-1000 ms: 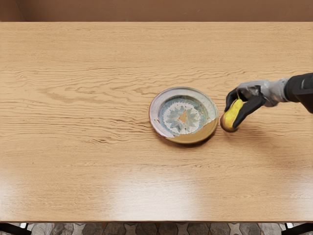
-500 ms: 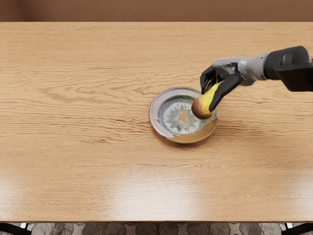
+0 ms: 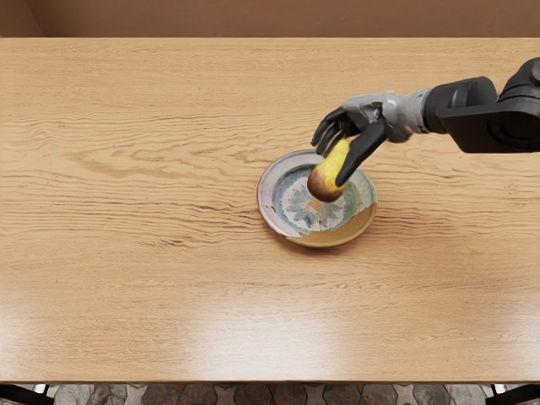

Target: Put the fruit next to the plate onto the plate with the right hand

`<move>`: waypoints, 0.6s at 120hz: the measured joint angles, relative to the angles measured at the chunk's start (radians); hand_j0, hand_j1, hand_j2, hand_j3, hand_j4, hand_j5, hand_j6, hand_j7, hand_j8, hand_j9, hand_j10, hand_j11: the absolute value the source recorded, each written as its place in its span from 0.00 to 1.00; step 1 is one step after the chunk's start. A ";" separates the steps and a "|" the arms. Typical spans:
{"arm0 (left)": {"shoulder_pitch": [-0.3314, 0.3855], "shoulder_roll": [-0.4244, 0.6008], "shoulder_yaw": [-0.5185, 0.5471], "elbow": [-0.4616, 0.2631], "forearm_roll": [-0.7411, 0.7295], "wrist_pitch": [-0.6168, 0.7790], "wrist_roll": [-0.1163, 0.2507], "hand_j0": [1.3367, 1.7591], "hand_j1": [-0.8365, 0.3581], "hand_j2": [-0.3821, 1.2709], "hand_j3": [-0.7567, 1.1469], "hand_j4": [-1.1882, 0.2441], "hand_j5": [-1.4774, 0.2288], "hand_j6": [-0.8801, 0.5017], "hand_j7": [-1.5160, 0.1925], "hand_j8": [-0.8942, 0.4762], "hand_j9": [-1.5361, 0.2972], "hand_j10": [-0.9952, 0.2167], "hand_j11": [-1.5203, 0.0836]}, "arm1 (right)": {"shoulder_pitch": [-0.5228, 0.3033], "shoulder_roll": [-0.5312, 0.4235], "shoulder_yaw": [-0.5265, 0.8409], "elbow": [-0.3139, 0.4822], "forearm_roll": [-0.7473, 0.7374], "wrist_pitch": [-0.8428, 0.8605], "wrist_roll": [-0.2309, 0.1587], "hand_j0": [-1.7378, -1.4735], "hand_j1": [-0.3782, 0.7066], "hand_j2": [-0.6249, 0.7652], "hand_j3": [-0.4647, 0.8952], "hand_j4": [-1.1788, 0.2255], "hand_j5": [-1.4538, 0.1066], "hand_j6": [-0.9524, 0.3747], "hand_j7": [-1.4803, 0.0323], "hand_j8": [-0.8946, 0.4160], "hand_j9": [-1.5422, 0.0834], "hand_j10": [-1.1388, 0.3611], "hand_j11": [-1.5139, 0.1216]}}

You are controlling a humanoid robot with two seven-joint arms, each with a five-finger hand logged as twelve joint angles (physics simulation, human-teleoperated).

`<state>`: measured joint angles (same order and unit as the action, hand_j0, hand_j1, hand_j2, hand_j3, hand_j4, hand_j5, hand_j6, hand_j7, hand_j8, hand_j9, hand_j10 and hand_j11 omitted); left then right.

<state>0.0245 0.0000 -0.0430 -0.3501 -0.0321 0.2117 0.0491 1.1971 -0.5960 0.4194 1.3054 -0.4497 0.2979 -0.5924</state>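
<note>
A yellow and orange fruit, pear-shaped [image 3: 326,176], hangs over the middle of the round patterned plate [image 3: 278,218], held in my right hand [image 3: 342,140]. The black fingers [image 3: 355,153] curl around its upper yellow part. The right arm reaches in from the right edge above the plate's far rim. Whether the fruit touches the plate I cannot tell; it looks slightly raised. The left arm does not show.
The plate lies a little right of centre on a wide wooden table [image 3: 135,169]. The table's front edge runs along the bottom of the picture, with a tiled floor below it.
The right hand has carried the fruit leftward, from the table right of the plate to above the plate's middle. The arm now reaches further into the picture.
</note>
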 joint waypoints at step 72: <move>-0.035 0.000 0.001 0.001 0.002 0.000 0.001 0.76 0.99 0.23 0.40 0.82 0.86 0.63 0.88 0.65 0.83 0.82 0.94 | -0.038 -0.334 0.016 -0.005 0.277 0.267 0.002 0.30 0.05 0.46 0.34 0.82 0.91 0.70 0.95 0.67 0.92 0.74 0.90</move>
<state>-0.0104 0.0000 -0.0424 -0.3494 -0.0305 0.2119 0.0501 1.1595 -0.9303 0.4355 1.3006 -0.1730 0.5647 -0.5909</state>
